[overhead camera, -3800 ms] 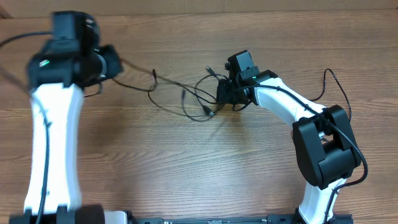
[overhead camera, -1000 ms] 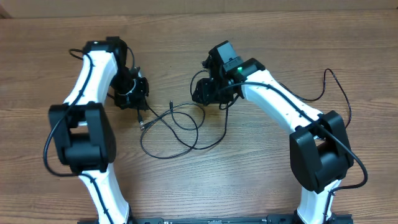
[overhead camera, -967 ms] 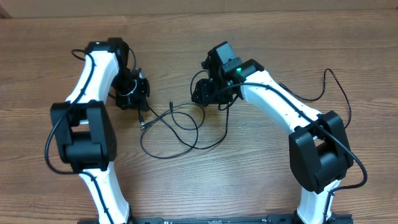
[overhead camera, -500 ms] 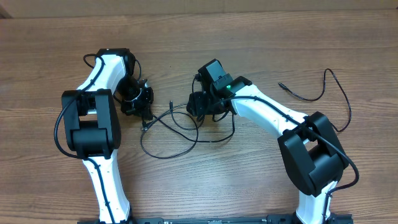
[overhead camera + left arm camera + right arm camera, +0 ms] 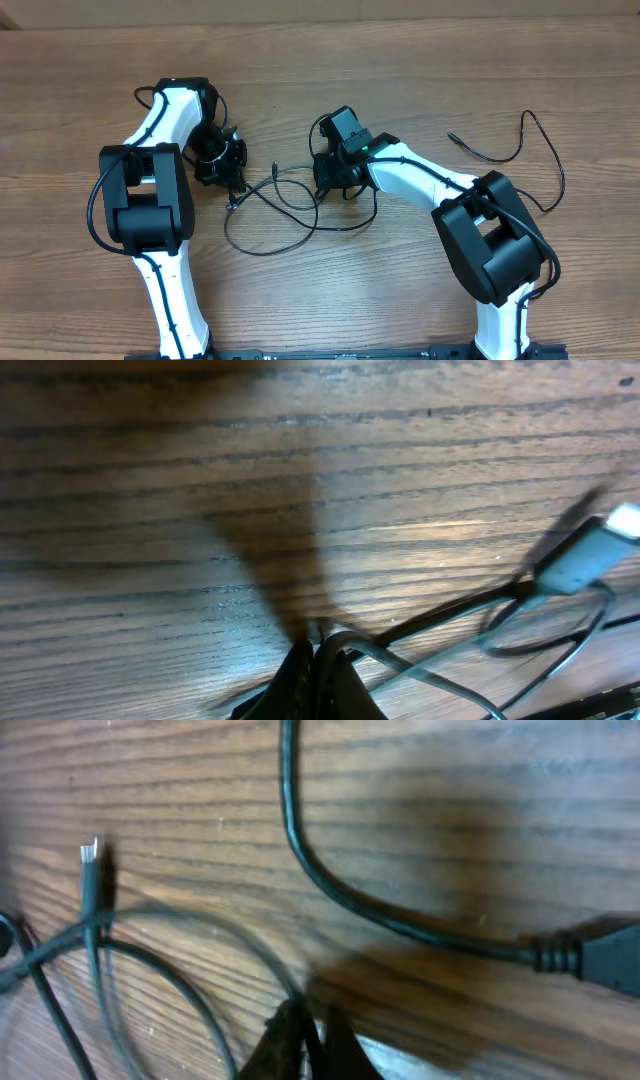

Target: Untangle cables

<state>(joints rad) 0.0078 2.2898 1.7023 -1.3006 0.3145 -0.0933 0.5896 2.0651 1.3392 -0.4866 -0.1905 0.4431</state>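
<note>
My right hand (image 5: 327,184) has just closed at the right side of the cables (image 5: 270,182) looped in the middle of the surface (image 5: 400,300), whether on a strand I cannot tell, while my left hand (image 5: 232,178) stays clamped on their left end, so a pull-apart seems ready.

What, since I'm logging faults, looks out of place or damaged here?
Nothing looks damaged. The cables lie in crossed, tangled loops in the middle; one stray cable lies alone to the right, apart from them.
</note>
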